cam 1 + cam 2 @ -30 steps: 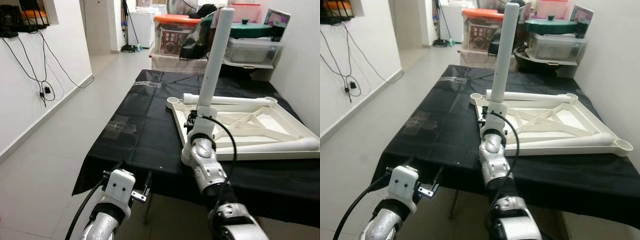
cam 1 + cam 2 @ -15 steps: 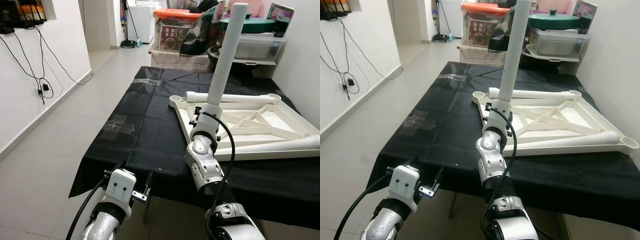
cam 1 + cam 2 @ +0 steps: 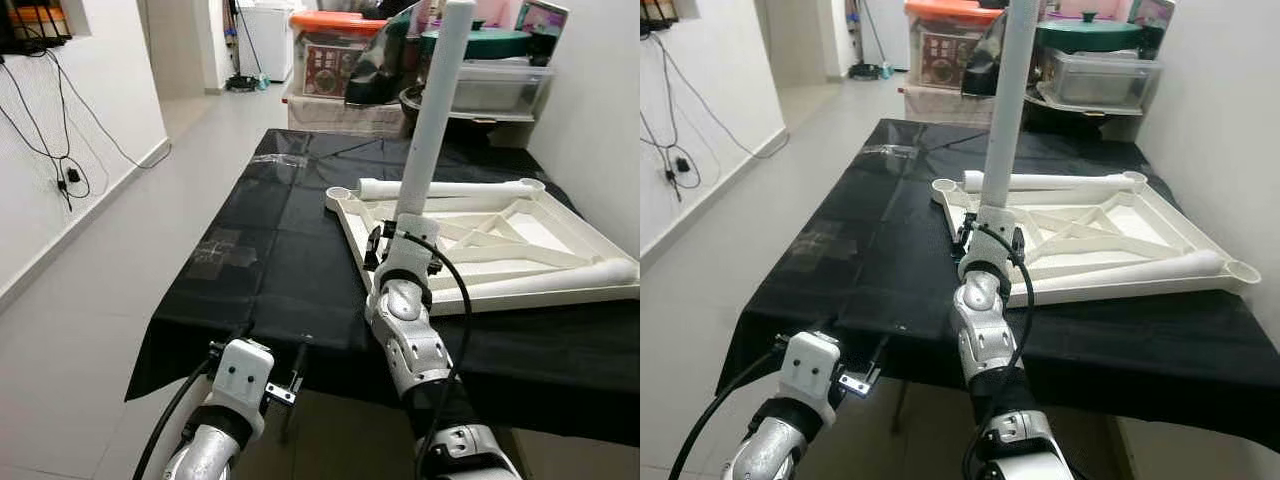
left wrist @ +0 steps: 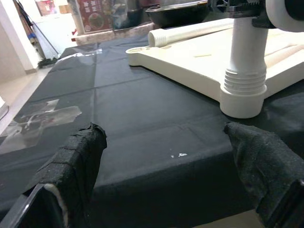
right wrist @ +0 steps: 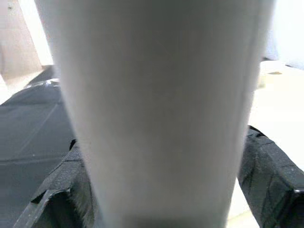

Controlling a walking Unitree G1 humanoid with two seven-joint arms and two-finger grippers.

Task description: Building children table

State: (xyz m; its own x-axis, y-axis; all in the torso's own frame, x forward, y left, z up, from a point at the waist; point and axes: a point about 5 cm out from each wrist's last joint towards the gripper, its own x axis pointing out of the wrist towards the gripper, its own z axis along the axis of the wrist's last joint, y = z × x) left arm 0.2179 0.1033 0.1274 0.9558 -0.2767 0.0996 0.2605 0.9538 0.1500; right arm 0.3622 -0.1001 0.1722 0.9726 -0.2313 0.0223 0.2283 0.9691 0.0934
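Observation:
A white children's tabletop (image 3: pixel 349 226) lies upside down on a table under a black cloth (image 3: pixel 270 260). One white leg (image 3: pixel 432 110) stands almost upright at its near left corner. My right gripper (image 3: pixel 400 238) is shut on this leg low down, with black fingers (image 5: pixel 270 175) on either side of the leg (image 5: pixel 156 109). In the left wrist view the leg's threaded end (image 4: pixel 243 80) sits in the round corner socket (image 4: pixel 242 105). Two more legs lie across the frame, one at the back (image 3: pixel 450 188) and one at the front (image 3: pixel 540 280). My left gripper (image 3: pixel 287 372) hangs open at the table's near edge.
Storage boxes (image 3: pixel 335 60) and a pot with a green lid (image 3: pixel 490 42) crowd the far end of the table. A white wall (image 3: pixel 600 120) runs close on the right. Tiled floor (image 3: pixel 80 320) opens to the left, with cables (image 3: pixel 55 150) on the left wall.
The camera has shifted a little. My right gripper still holds the leg, which leaned further right and now stands straighter. The left arm has not moved.

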